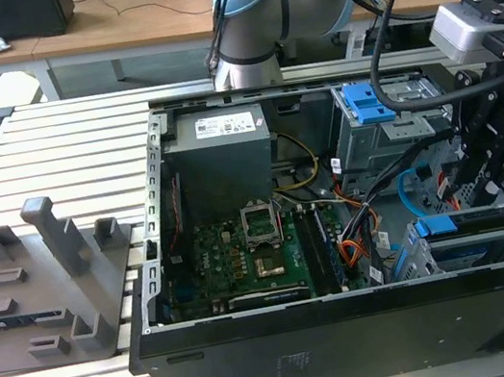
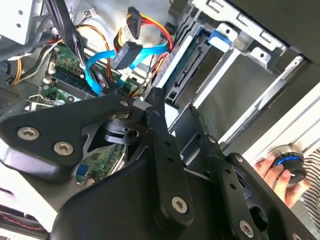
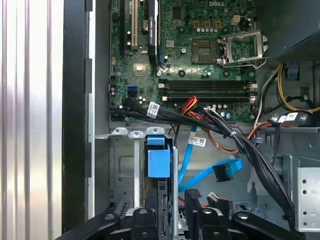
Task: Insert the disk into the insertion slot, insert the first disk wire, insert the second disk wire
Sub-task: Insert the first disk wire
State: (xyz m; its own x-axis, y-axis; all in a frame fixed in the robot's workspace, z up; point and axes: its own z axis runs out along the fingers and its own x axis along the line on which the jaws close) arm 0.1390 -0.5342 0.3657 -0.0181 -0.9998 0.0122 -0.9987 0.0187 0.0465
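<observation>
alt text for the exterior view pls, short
A black gripper hovers over the blue-framed disk sitting in the grey insertion slot, at the exterior view's right of an open computer case. A light-blue cable loops beside it; the motherboard lies mid-case.

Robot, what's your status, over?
Gripper just above the slot. Disk sits in the slot. Light-blue cable lies beside it, plug end loose. Black cables run close by.

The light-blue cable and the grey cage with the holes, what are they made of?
The light-blue cable looks like bendy, glossy plastic: it curves smoothly. The grey cage looks like dull sheet metal, with folded tabs and punched holes.
</observation>
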